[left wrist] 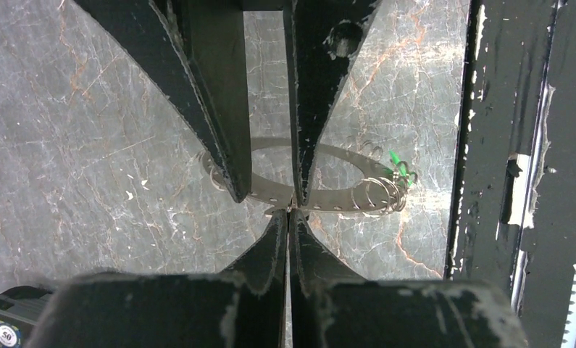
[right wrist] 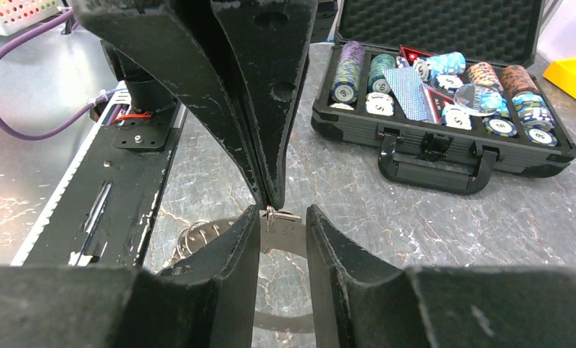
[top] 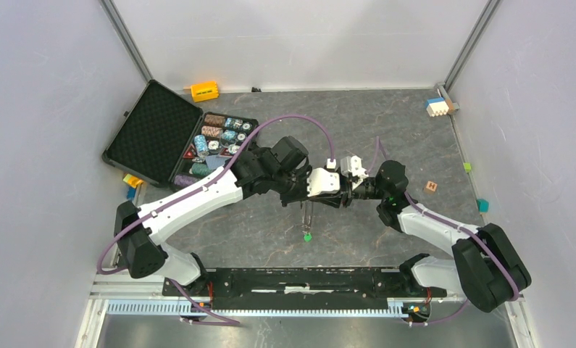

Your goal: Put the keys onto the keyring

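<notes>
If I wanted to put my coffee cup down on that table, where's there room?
The widest bare patch is at the back, between the poker chip case and the white-and-blue blocks. Another lies in front, between the keyring and the right arm. The middle, where the arms meet, is crowded.

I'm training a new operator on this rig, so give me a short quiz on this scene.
1. True or false: the left gripper is shut on the flat grey toothed metal keyring.
2. Which key hangs from that keyring? A) a blue-headed one B) the small green-headed key C) a black-headed one
3. Fill in: the open black poker-chip case lies on the ___ arm's side of the table.
Key: 1 true; 2 B; 3 left.
</notes>
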